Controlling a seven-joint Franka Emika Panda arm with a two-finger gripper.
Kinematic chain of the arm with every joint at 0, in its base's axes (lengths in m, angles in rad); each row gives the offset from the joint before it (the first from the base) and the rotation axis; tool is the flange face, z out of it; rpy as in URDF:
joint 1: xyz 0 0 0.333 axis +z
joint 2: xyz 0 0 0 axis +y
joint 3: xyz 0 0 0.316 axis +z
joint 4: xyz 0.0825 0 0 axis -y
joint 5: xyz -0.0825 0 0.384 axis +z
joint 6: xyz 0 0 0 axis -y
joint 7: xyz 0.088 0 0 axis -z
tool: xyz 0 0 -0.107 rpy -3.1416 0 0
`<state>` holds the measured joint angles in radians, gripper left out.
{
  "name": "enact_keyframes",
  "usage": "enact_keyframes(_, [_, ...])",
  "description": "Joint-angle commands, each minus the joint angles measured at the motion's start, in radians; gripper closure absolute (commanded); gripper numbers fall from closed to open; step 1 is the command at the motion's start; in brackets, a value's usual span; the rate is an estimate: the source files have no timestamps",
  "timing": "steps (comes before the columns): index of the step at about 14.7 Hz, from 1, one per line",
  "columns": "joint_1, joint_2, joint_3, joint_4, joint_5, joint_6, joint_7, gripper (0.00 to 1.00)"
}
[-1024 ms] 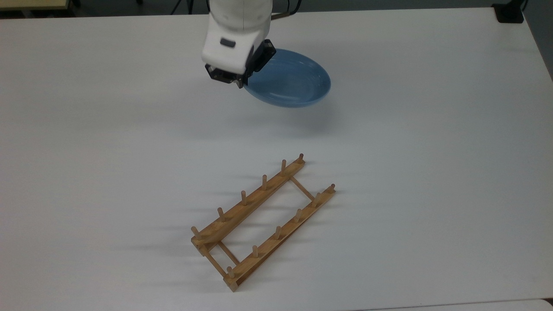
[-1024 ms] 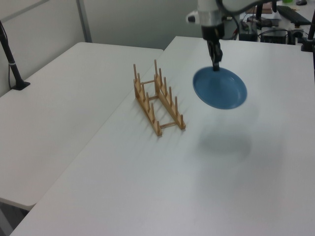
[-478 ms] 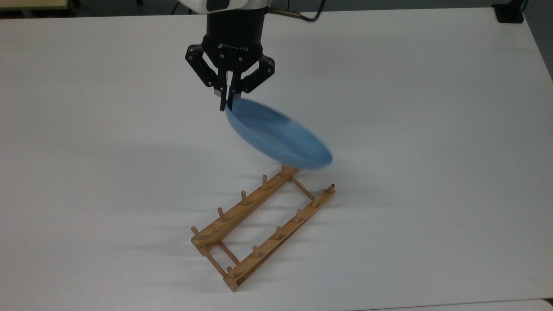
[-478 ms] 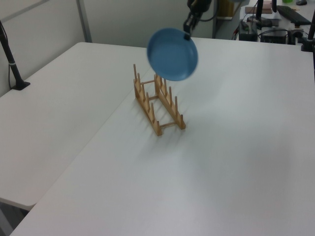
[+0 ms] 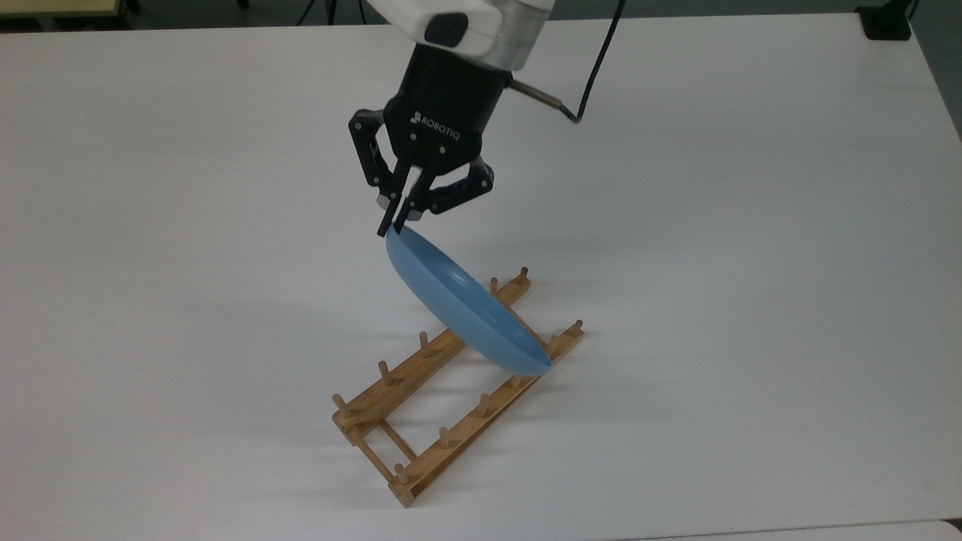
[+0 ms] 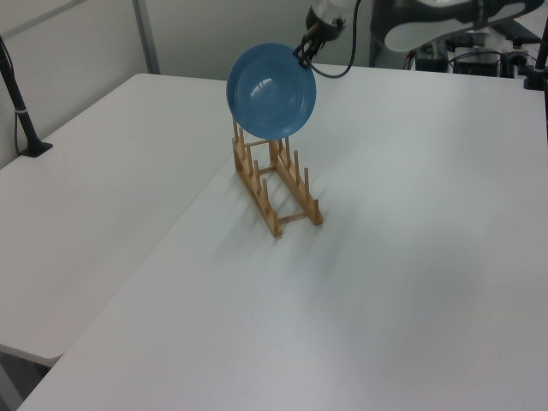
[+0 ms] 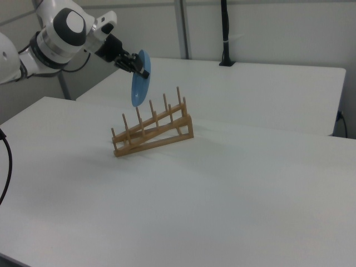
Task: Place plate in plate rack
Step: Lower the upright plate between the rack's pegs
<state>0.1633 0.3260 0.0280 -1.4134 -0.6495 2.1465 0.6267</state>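
— Why pinched by the rim?

— Claw (image 5: pixel 397 219) clenched on the upper edge of the plate (image 5: pixel 462 304), letting the disc hang on edge rather than flat. Seen nearly edge-on in the right view, face-on in the left view: roughly the pose a slot demands.

— Why above that end of the plate rack (image 5: pixel 451 383)?

— Held over the pegs at the top view's upper right end, crossing both rails, clear of the white bench (image 5: pixel 751 225). Lower rim near the peg tops, apparently not yet seated. Judged raised, with the descent still to come; risk of catching a peg if tilt stays uncorrected.
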Motion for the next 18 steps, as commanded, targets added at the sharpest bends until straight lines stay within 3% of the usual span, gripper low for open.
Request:
enact_keyframes(1, [0.012, 0.022, -0.007, -0.027, -0.103, 0.029, 0.09, 1.0])
enact_keyframes(8, [0.028, 0.094, -0.007, -0.033, -0.189, 0.046, 0.116, 1.0])
enact_keyframes(9, [0.028, 0.097, -0.007, -0.036, -0.202, 0.049, 0.116, 0.94])
enact_keyframes(12, [0.028, 0.102, -0.007, -0.041, -0.206, 0.049, 0.111, 0.44])
enact_keyframes(14, [0.03, 0.1, -0.007, -0.041, -0.205, 0.047, 0.113, 0.02])
enact_keyframes(18, [0.05, 0.084, -0.005, -0.03, -0.188, 0.035, 0.114, 0.0])
